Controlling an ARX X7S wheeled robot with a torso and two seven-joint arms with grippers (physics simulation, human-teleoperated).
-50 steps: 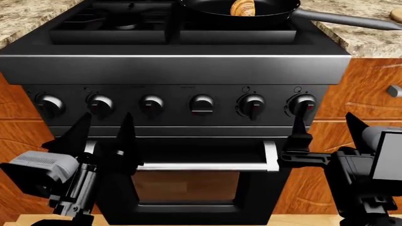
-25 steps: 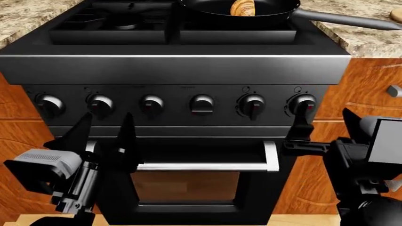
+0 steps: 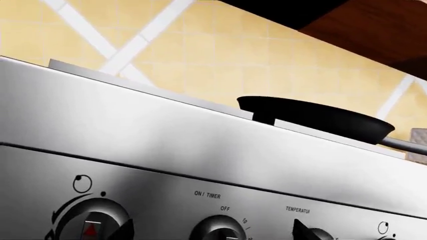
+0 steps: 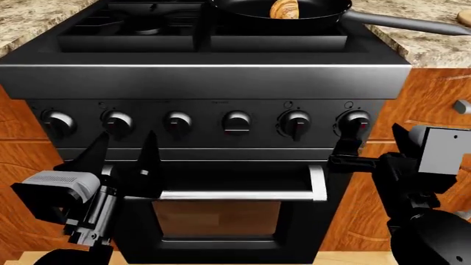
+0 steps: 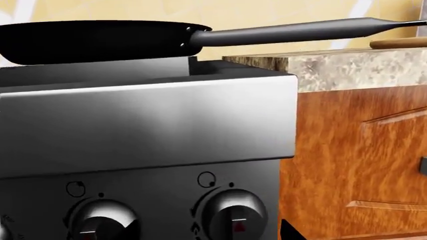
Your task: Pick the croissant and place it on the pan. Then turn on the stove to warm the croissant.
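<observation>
The croissant (image 4: 284, 9) lies in the black pan (image 4: 309, 15) on the stove's (image 4: 206, 80) front right burner. The pan's handle (image 4: 405, 23) points right over the counter. My right gripper (image 4: 372, 146) is open in front of the rightmost knob (image 4: 356, 122). In the right wrist view that knob (image 5: 233, 212) sits between the jaws of the gripper (image 5: 207, 230), apart from both, under the pan (image 5: 100, 40). My left gripper (image 4: 121, 157) is open and empty below the left knobs. In the left wrist view the timer knob (image 3: 220, 230) lies between its tips, below the pan (image 3: 313, 117).
Six knobs run along the stove front, above the silver oven door handle (image 4: 235, 194). Granite counter (image 4: 434, 47) flanks the stove, with orange wooden cabinets (image 4: 434, 105) below. A tan wooden edge (image 4: 464, 17) shows at the far right, also in the right wrist view (image 5: 400, 42).
My right gripper has risen and moved slightly left, closer to the rightmost knob. My left gripper has shifted up slightly. The croissant and pan have not moved.
</observation>
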